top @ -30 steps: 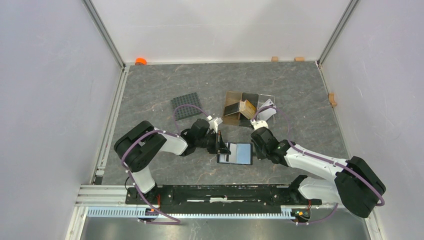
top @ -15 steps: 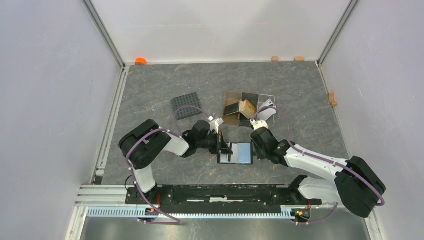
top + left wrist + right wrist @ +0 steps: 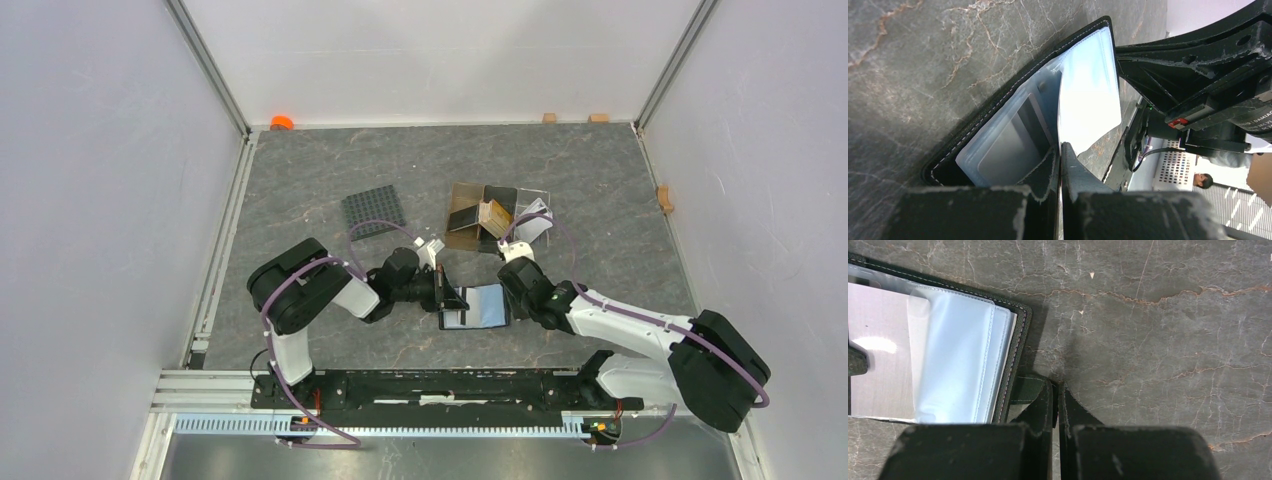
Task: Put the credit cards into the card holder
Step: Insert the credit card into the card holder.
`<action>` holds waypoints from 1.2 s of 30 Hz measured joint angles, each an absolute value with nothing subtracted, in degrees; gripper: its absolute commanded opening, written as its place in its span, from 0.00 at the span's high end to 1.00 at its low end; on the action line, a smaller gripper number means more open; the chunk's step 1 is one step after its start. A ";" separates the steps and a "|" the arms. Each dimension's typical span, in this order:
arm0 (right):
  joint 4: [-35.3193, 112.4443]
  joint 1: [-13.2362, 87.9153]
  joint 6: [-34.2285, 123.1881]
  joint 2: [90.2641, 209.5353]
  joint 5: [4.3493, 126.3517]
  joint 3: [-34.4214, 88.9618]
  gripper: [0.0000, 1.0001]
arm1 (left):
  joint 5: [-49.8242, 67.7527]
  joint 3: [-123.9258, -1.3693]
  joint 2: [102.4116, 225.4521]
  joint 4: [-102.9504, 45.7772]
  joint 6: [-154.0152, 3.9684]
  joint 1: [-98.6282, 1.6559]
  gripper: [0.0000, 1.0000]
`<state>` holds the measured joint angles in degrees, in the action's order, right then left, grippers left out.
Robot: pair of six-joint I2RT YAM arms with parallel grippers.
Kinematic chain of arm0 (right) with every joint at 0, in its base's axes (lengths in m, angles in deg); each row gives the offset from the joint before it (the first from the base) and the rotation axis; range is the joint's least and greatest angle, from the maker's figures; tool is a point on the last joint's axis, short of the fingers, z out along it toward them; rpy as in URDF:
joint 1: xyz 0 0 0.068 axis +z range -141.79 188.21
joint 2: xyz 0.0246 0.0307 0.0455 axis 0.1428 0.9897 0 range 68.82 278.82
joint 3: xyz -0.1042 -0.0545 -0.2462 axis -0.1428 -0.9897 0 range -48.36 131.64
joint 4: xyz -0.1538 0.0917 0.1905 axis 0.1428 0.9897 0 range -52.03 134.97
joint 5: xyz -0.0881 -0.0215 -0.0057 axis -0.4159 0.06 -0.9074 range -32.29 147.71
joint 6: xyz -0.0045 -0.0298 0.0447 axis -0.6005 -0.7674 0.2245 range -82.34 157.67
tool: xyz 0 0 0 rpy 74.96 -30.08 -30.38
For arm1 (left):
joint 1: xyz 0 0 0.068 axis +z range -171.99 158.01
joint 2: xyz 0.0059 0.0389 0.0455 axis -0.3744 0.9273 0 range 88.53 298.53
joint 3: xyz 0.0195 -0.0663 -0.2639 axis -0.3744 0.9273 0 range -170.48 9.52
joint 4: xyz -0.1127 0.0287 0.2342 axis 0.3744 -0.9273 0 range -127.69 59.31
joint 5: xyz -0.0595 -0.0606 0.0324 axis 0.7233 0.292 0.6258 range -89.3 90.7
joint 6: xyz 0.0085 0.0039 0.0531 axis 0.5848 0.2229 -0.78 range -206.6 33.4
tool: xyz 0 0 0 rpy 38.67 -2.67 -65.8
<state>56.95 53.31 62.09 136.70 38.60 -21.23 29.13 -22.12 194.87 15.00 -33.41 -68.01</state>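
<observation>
The black card holder (image 3: pixel 487 305) lies open on the table between the arms, its pale blue-grey sleeves (image 3: pixel 958 355) facing up. My left gripper (image 3: pixel 1060 145) is shut on a thin whitish credit card (image 3: pixel 1088 100) held edge-up at the holder's left side; its far part lies at the clear sleeves (image 3: pixel 1008 145). The right wrist view shows that card (image 3: pixel 878 370) flat over the holder's left half. My right gripper (image 3: pixel 1055 385) is shut on the holder's strap tab (image 3: pixel 1028 387) at the right edge. More credit cards (image 3: pixel 495 213) stand behind in the boxes.
A brown translucent compartment box (image 3: pixel 470 215) and a clear tray (image 3: pixel 535 222) sit just behind the holder. A black gridded mat (image 3: pixel 373 211) lies at the back left. An orange object (image 3: pixel 282 122) rests by the far wall. Walls enclose the table on three sides.
My left gripper has pushed a little to the right with the card. The holder has shifted and tilted slightly.
</observation>
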 measured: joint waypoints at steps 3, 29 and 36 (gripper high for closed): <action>57.02 53.60 62.11 136.76 38.18 -21.18 1.00 | 28.36 -21.59 194.87 15.85 -32.58 -68.09 0.98; 56.12 54.60 63.27 135.91 36.98 -22.26 1.00 | 28.60 -21.26 199.59 24.68 -26.07 -67.33 0.98; 56.05 55.24 63.38 136.13 36.17 -22.26 1.00 | 28.54 -20.30 200.79 28.36 -24.10 -67.66 0.98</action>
<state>56.05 55.24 63.38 136.13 36.17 -22.26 28.54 -20.30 200.79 28.36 -24.10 -67.66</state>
